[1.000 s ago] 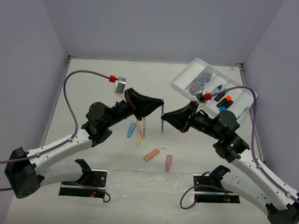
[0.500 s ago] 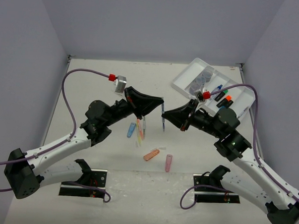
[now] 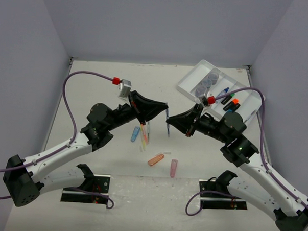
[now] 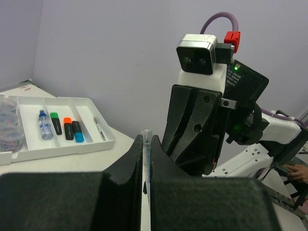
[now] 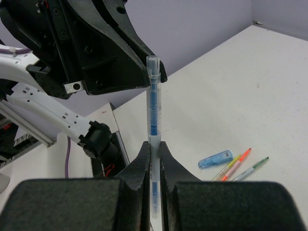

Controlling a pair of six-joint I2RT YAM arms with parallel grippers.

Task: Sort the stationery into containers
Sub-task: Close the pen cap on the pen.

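A clear thin pen with blue bands (image 3: 167, 128) (image 5: 153, 106) (image 4: 146, 137) stands upright above mid-table. My left gripper (image 3: 166, 105) (image 4: 147, 140) is shut on its upper end, and my right gripper (image 3: 169, 122) (image 5: 154, 147) is shut on it lower down. The white divided tray (image 3: 187, 88) (image 4: 72, 146) lies at the far right. It holds round pots (image 3: 209, 82), a green, an orange and a blue capped highlighter (image 4: 68, 128) and a pen (image 4: 100, 129). On the table lie a blue capsule (image 3: 136, 133) (image 5: 215, 159), several thin pens (image 3: 144, 136) (image 5: 238, 163), an orange capsule (image 3: 155, 159) and a pink capsule (image 3: 173, 168).
The black base plates of the arms (image 3: 87, 189) (image 3: 219, 198) sit at the near edge. Purple cables (image 3: 68, 99) loop off both wrists. Grey walls close in the left, back and right of the table.
Both grippers stay shut on the pen, which has hardly moved. The left arm's elbow has shifted slightly.
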